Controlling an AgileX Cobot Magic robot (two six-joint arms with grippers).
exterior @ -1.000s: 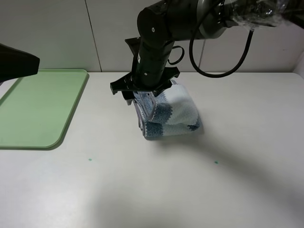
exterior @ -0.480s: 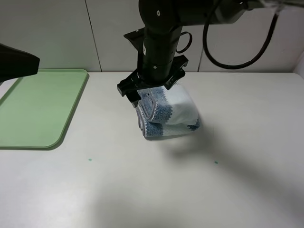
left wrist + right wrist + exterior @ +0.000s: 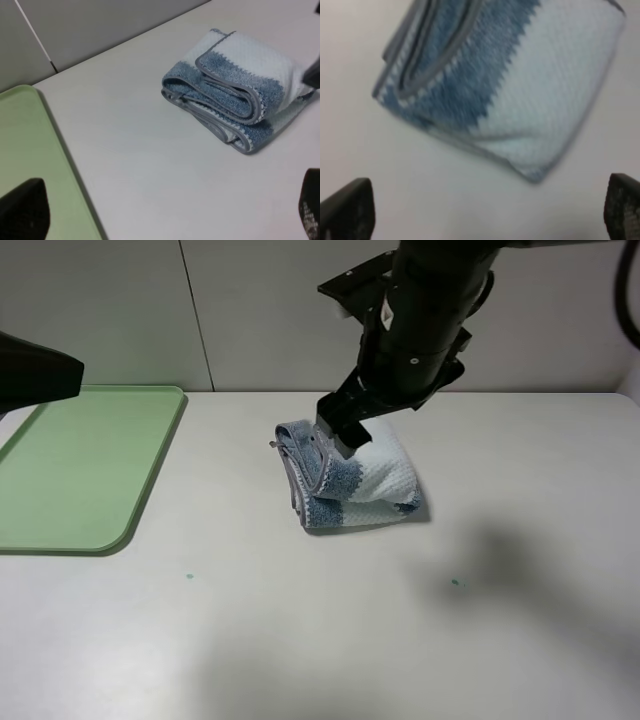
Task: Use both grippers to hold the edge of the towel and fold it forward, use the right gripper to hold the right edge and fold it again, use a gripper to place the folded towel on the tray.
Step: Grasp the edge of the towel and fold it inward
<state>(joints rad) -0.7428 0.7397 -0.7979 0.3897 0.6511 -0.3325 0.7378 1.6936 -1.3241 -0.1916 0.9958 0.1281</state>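
Overhead, right gripper (image 3: 340, 435) hangs over towel (image 3: 378, 480); only wrist views show it and left gripper (image 3: 166, 212) spread apart.

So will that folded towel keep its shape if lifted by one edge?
Probably not: the towel is soft cloth, so its stacked layers would likely sag open. It looks light, and lying flat it seems unlikely to roll.

The folded towel (image 3: 352, 480) lies on the table (image 3: 300, 630), toward the back edge, about midway across. The tray (image 3: 80, 470) sits well apart to the towel's left, at the table's left edge.
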